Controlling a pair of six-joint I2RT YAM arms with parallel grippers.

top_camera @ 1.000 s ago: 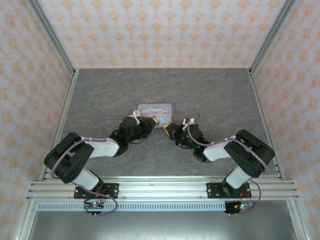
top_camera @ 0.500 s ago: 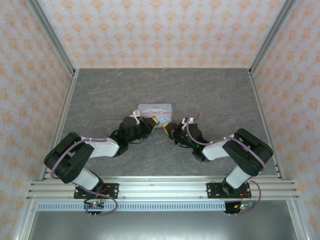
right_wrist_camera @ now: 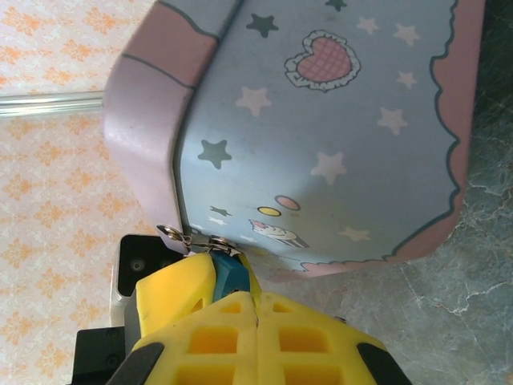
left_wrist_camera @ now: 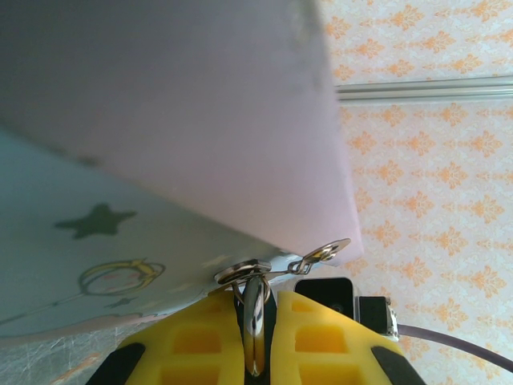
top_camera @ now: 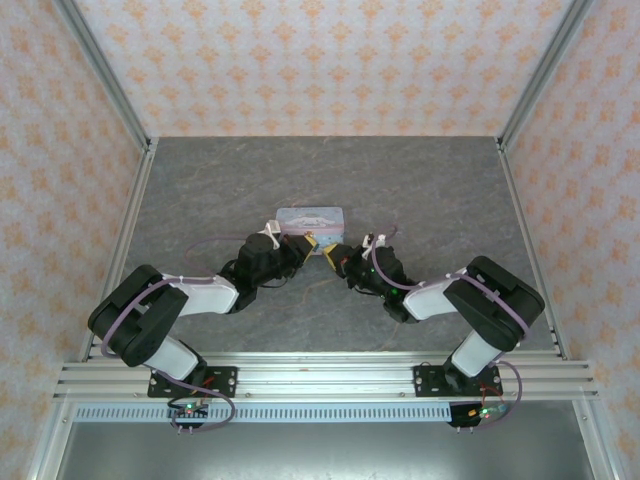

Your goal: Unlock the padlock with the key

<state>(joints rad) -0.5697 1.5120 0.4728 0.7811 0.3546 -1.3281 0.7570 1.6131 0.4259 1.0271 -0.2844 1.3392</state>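
Observation:
The teal-blue padlock (right_wrist_camera: 231, 273) hangs from the metal hasp (left_wrist_camera: 248, 273) of the pastel blue tin (top_camera: 311, 217). My left gripper (left_wrist_camera: 256, 301) is shut on the padlock, whose shiny metal edge (left_wrist_camera: 256, 321) shows between the yellow pads. In the top view the left gripper (top_camera: 312, 243) sits at the tin's front edge. My right gripper (right_wrist_camera: 256, 298) is shut, pads pressed together, its tips touching the padlock's underside; from above it (top_camera: 341, 256) meets the left one tip to tip. The key is hidden.
The tin (right_wrist_camera: 321, 160) stands on the grey stone-patterned table (top_camera: 420, 190), mid-table. Patterned walls and aluminium posts (top_camera: 105, 90) enclose the table. A small metal ring tab (left_wrist_camera: 329, 250) sticks out beside the hasp. Both arms' cables (top_camera: 200, 245) trail near the tin.
My right gripper has crept a little left and forward, closing on the left gripper and the padlock. The left arm and the tin have stayed put.

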